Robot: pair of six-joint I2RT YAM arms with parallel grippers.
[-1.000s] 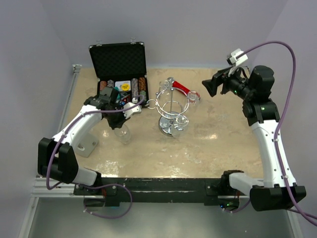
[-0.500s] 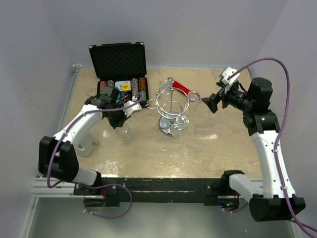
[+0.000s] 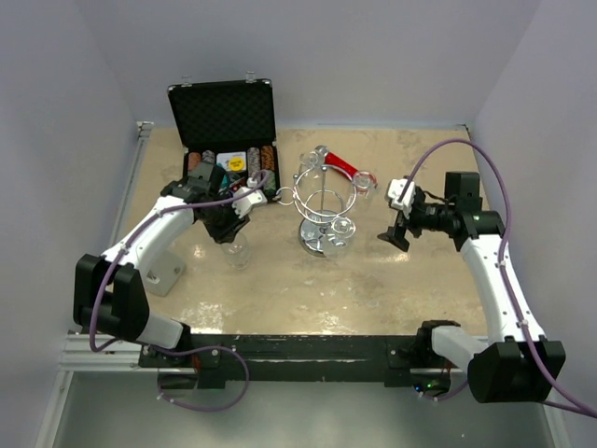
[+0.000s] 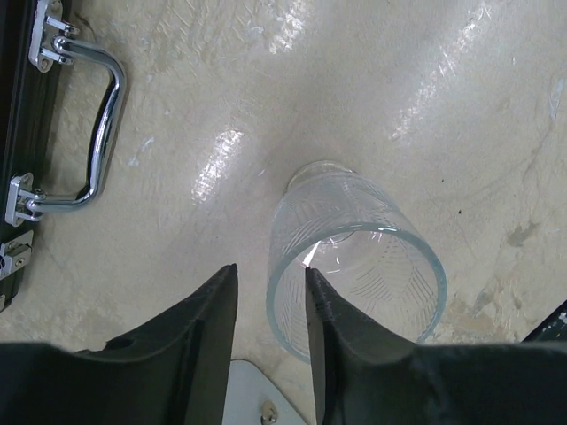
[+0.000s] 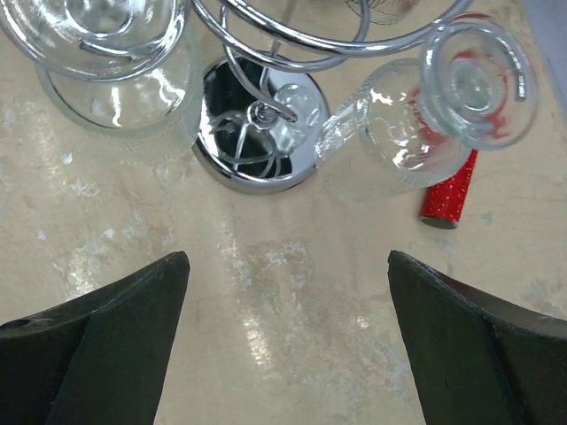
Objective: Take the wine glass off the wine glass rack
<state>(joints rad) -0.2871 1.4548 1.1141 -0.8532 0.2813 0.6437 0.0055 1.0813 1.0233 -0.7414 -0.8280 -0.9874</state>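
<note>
Noted since a second ago: right gripper (image 3: pixel 396 233) down from high at far right and in toward rack (image 3: pixel 317 201), jaws spread full wide, nothing between them; left gripper (image 4: pixel 267 276) gone from pinched to slightly parted. Found one glass (image 4: pixel 354 221) already off, upright on table (image 3: pixel 392 280) just left of rack, near case (image 3: pixel 224 117). Left jaws astride its near rim, sliver of gap on outer side, so judged let go, not held. Counted at least two more hanging in the loops, among them a hanging glass (image 5: pixel 399 146) before right wrist, beside red object (image 5: pixel 447 199). Judged step: release on left, approach on right. Next calls for lifting left clear without tipping glass, then lining right jaws on hanging bowl and drawing it out through its loop.
</note>
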